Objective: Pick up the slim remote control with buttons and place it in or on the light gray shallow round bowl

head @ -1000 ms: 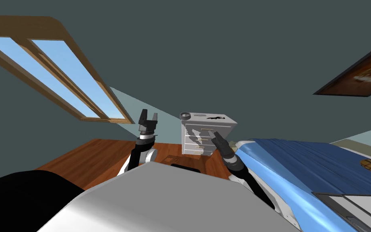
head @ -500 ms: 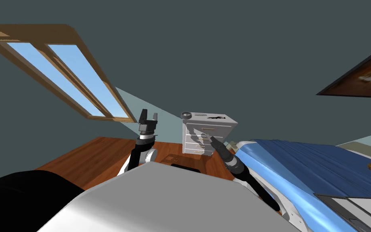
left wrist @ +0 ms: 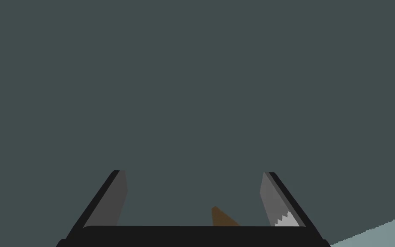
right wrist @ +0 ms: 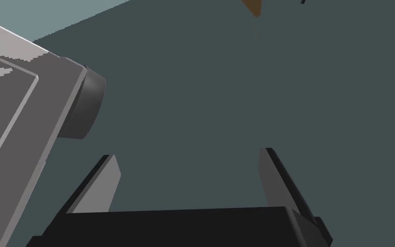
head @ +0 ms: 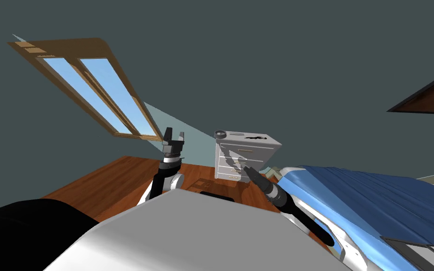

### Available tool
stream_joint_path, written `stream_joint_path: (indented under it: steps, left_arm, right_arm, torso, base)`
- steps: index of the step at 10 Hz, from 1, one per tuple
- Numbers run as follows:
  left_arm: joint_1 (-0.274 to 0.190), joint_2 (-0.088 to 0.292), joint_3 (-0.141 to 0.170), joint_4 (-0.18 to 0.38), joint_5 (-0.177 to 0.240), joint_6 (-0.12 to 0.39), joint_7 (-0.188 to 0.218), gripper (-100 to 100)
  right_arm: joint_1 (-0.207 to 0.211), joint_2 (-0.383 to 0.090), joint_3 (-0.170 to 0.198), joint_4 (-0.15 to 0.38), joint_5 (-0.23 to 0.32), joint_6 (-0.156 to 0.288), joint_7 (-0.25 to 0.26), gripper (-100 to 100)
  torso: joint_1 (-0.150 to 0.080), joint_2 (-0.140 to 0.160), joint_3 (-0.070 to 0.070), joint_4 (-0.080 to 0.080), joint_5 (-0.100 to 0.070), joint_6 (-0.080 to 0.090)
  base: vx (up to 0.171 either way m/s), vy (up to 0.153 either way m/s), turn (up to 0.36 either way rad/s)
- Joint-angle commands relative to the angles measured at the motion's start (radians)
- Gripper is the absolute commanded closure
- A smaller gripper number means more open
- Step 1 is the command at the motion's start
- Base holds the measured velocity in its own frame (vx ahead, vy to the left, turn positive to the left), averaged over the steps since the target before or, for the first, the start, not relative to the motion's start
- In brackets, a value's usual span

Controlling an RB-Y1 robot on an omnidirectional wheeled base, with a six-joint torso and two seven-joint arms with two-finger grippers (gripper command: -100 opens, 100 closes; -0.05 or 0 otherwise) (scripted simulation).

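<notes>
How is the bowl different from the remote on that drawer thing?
The bowl is round and light grey; the remote is slim and dark. The bowl stands up off the top at a corner; the remote lies flat, further along. Both sit on the grey chest of drawers.

Beside right gripper (right wrist: 188, 153), drawer unit (right wrist: 16, 107) cut by edge; bowl (right wrist: 85, 107) side-on, inside hidden; remote (head: 253, 138) too small for buttons.

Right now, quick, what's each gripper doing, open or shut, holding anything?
Left gripper: open, holding nothing.
Right gripper: open, holding nothing.
</notes>
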Motion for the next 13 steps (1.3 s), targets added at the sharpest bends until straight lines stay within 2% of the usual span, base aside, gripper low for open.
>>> stream_joint_path:
  steps: [1, 2, 4, 5, 7, 8, 9, 11, 12, 13]
  left_arm:
    - [0.0, 0.0, 0.0, 0.0, 0.0, 0.0, 0.0, 0]
    - [0.0, 0.0, 0.0, 0.0, 0.0, 0.0, 0.0, 0]
    - [0.0, 0.0, 0.0, 0.0, 0.0, 0.0, 0.0, 0]
    - [0.0, 0.0, 0.0, 0.0, 0.0, 0.0, 0.0, 0]
    - [0.0, 0.0, 0.0, 0.0, 0.0, 0.0, 0.0, 0]
    - [0.0, 0.0, 0.0, 0.0, 0.0, 0.0, 0.0, 0]
    - [0.0, 0.0, 0.0, 0.0, 0.0, 0.0, 0.0, 0]
    - [0.0, 0.0, 0.0, 0.0, 0.0, 0.0, 0.0, 0]
    - [0.0, 0.0, 0.0, 0.0, 0.0, 0.0, 0.0, 0]
    - [0.0, 0.0, 0.0, 0.0, 0.0, 0.0, 0.0, 0]
  right_arm:
    - [-0.003, -0.049, 0.009, 0.006, 0.004, -0.003, 0.003, -100]
    - [-0.032, -0.079, 0.055, 0.044, 0.02, -0.025, 0.014, -100]
    - [-0.032, -0.142, 0.055, 0.044, 0.02, -0.025, 0.014, -100]
    - [-0.062, -0.171, 0.101, 0.083, 0.038, -0.046, 0.023, -100]
    - [-0.062, -0.237, 0.101, 0.083, 0.038, -0.046, 0.023, -100]
    - [-0.062, -0.248, 0.101, 0.083, 0.038, -0.046, 0.023, -100]
    - [-0.093, -0.285, 0.148, 0.124, 0.057, -0.065, 0.032, -100]
    - [-0.093, -0.342, 0.148, 0.124, 0.057, -0.065, 0.032, -100]
    - [-0.125, -0.374, 0.194, 0.165, 0.077, -0.084, 0.04, -100]
    - [-0.125, -0.403, 0.194, 0.165, 0.077, -0.084, 0.04, -100]
  torso:
    - [0.0, 0.0, 0.0, 0.0, 0.0, 0.0]
    - [0.0, -0.001, 0.0, 0.0, 0.0, 0.0]
    - [0.001, 0.0, 0.0, 0.0, 0.0, 0.0]
    - [0.0, -0.001, 0.0, 0.0, 0.0, 0.0]
    - [0.001, -0.001, 0.0, 0.0, 0.0, 0.0]
    - [0.0, -0.001, -0.001, 0.0, 0.0, 0.0]
    - [0.0, -0.002, -0.001, 0.0, 0.0, 0.0]
    - [0.001, -0.002, -0.001, 0.0, 0.0, 0.0]
    - [0.001, -0.001, -0.001, 0.0, 0.0, 0.001]
    - [0.002, -0.002, -0.001, 0.0, 0.0, -0.001]
  base:
    - [-0.015, 0.0, 0.002]
    - [-0.03, 0.014, 0.173]
    - [-0.018, 0.006, 0.044]
    - [-0.019, 0.012, 0.274]
    - [-0.015, 0.008, 0.006]
    - [0.0, 0.0, 0.0]
    - [-0.009, 0.018, 0.216]
    - [-0.008, 0.012, 0.069]
    - [-0.01, 0.028, 0.244]
    - [-0.005, 0.022, 0.152]
